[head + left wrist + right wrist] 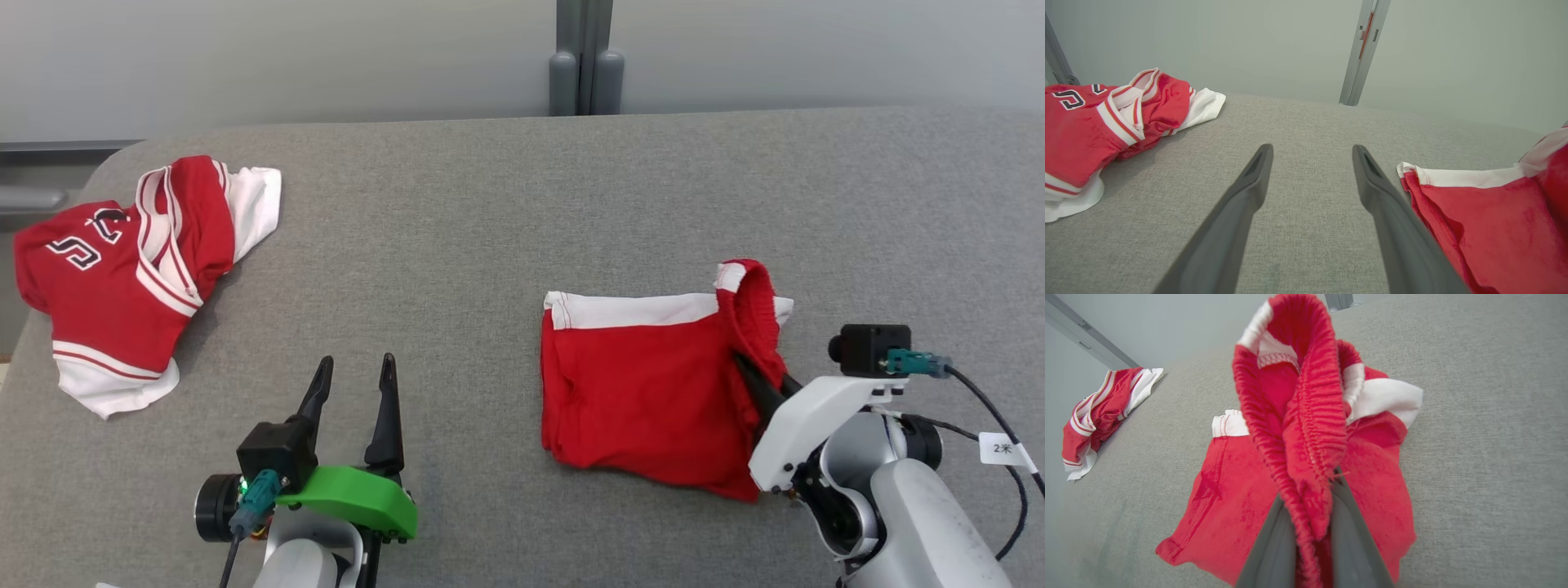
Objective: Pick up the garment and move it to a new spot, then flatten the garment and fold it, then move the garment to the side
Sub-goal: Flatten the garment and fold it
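The garment (637, 392) is a pair of red shorts with a white band, lying right of centre on the grey padded surface (490, 229). Its ribbed red waistband (1310, 416) is bunched and lifted at the right side. My right gripper (763, 384) is shut on that waistband, and the cloth hides its fingertips (1339, 486). The rest of the shorts (1229, 506) still rests on the surface. My left gripper (357, 359) stands open to the left of the shorts with nothing between its fingers (1249, 183). The shorts' left edge (1494, 220) lies well to the right of its right finger.
A second piece of clothing, a red and white jersey (122, 278) with dark lettering, lies crumpled at the far left near the surface's edge (1086, 126). A grey wall and a metal post (584, 57) stand behind the far edge. Bare grey surface stretches between the two clothes.
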`<state>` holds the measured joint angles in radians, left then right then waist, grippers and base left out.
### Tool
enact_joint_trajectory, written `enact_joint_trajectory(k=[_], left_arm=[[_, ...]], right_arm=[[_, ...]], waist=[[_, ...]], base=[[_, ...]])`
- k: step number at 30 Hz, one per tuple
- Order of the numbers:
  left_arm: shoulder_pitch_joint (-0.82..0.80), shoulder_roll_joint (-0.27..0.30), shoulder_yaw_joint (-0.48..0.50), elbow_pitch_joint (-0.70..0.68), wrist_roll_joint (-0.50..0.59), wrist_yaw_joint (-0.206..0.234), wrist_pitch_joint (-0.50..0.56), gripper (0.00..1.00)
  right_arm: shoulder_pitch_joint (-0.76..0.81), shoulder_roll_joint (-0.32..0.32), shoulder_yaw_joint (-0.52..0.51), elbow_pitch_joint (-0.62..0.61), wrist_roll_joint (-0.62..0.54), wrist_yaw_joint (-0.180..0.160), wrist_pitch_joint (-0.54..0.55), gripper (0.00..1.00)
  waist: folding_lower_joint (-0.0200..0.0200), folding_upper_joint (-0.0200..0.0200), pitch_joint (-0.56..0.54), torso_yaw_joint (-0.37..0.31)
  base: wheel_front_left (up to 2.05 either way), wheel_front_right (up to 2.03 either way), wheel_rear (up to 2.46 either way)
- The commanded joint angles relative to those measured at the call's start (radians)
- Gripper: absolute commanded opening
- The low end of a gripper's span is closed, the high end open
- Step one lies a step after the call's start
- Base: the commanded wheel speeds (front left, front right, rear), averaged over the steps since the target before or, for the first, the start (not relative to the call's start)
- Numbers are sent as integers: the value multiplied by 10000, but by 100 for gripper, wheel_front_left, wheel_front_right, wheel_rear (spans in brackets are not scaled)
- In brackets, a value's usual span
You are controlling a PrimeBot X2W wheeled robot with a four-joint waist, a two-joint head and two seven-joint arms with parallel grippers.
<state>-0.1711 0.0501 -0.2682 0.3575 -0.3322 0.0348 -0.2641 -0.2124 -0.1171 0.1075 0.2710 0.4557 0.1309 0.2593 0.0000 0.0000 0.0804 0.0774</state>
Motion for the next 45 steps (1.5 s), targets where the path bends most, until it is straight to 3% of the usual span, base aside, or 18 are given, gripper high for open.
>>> enact_joint_trajectory(k=[1, 11, 14, 15, 24, 28, 33, 45], left_arm=[[-57, 14, 9, -4, 16, -21, -3, 100], [-233, 13, -66, -137, -159, 41, -3, 100], [-257, 13, -81, -157, -198, 73, -3, 100], [-265, 13, -88, -161, -211, 85, -3, 100], [-275, 12, -93, -221, -322, 140, -3, 100], [-317, 12, -150, -275, -318, 161, -3, 100], [-421, 12, -278, -378, -334, 111, -3, 100], [-261, 16, -392, -425, -585, 264, -3, 100]], right_arm=[[-81, 66, 152, -50, 122, -3, 35, 0], [-958, 562, 975, 1223, 119, -3, -317, 3], [-1293, 612, 1092, 1787, 100, -3, -583, 44], [-1382, 620, 1179, 1896, 184, -3, -661, 100], [-1636, 644, 2756, 1576, 1141, -3, -1221, 100], [-1593, 643, 2782, 1245, 881, -3, -1614, 100], [-1410, 532, 2144, 904, -111, -3, -2398, 100], [-83, 534, -703, 512, -2005, -3, -4409, 100]], waist=[[0, 0, -24, 168], [0, 0, 233, 790], [0, 0, 311, 902], [0, 0, 325, 923], [0, 0, 331, 782], [0, 0, 323, 575], [0, 0, 279, 322], [0, 0, -197, -198]], base=[[0, 0, 0], [0, 0, 0], [0, 0, 0], [0, 0, 0], [0, 0, 0], [0, 0, 0], [0, 0, 0], [0, 0, 0]])
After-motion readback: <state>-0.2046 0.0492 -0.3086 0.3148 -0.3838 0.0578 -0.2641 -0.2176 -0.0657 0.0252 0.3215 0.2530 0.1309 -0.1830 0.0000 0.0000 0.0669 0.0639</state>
